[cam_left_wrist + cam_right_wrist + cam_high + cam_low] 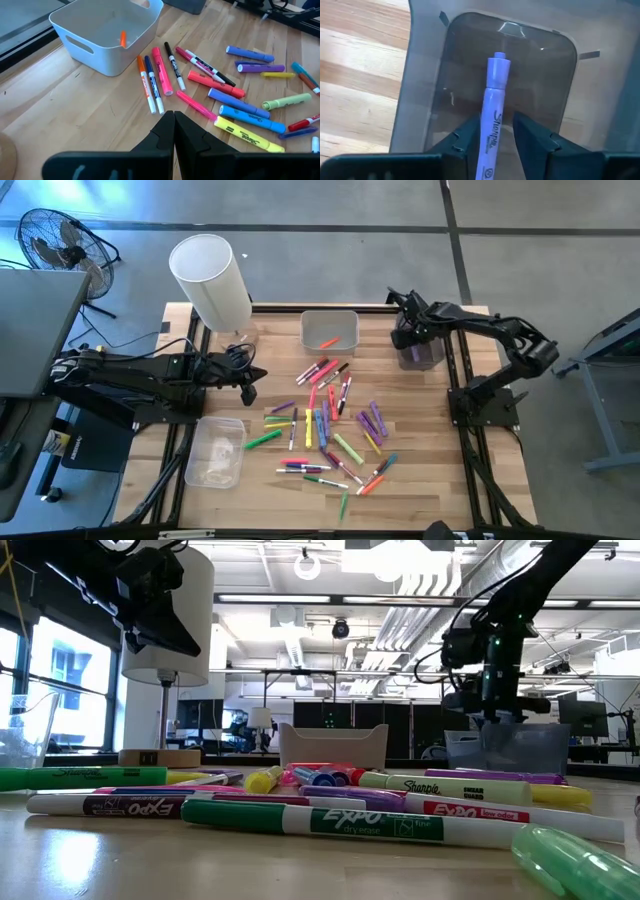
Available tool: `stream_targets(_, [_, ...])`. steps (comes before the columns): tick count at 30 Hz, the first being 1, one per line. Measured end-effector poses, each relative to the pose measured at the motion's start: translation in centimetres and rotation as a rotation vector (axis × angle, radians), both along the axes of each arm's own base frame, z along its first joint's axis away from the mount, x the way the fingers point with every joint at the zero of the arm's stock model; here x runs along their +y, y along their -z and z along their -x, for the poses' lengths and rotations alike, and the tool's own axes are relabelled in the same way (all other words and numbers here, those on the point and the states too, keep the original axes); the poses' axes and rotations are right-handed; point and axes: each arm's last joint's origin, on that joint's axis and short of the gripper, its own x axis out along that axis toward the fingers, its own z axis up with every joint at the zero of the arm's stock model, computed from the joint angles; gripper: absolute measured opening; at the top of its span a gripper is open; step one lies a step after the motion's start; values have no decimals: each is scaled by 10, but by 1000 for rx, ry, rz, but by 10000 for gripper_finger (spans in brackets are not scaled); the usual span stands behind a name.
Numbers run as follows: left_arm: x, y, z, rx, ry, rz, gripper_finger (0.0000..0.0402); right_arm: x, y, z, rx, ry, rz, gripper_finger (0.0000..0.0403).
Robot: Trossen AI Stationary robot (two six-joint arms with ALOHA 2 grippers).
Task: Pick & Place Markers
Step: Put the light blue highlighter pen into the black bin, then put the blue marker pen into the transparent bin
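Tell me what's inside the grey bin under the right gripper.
Only a purple Sharpie marker, lying on the grey bin's floor below the right gripper's parted fingers. The rest of the bin floor that shows is bare; the gripper covers the near end, so anything there cannot be seen.

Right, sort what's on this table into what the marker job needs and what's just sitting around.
Job:
- scattered coloured markers
- purple Sharpie marker below the right gripper fingers, in the dark clear bin
- white bin holding one orange marker
- clear plastic bin

Lying about:
- white cylindrical lamp
- black floor fan
- left gripper, shut, waiting
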Motion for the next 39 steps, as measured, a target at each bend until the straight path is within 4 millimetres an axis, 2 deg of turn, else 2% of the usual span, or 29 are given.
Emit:
stream_targets(5, [0, 0, 0, 2, -3, -3, 1, 4, -8, 3, -6, 4, 8, 110])
stream_targets(8, [0, 0, 0, 10, 5, -23, 8, 11, -21, 9, -12, 8, 31, 110])
stream_targets(15, [0, 0, 0, 31, 30, -73, 84, 47, -68, 29, -115, 75, 143, 109])
stream_targets(19, [0, 1, -1, 34, 29, -73, 117, 77, -94, 33, -265, 42, 227, 76])
stream_targets(23, [0, -4, -1, 26, 31, -70, 123, 109, -112, 32, -402, -59, 292, 14])
stream_targets(27, [0, -20, -8, 18, 43, -93, 124, 136, -117, 25, -458, -151, 316, 15])
stream_targets(31, [0, -34, -20, 90, 47, -93, 124, 158, -115, 10, -445, -295, 334, 3])
stream_targets(33, [0, -41, -31, 135, 50, -92, 124, 169, -113, 3, -436, -354, 353, 4])
stream_targets(36, [0, -41, -48, 260, 56, -84, 124, 183, -109, -7, -428, -406, 373, 5])
stream_targets(39, [0, -48, -67, 296, 47, -54, 124, 195, -104, -13, -407, -468, 350, 1])
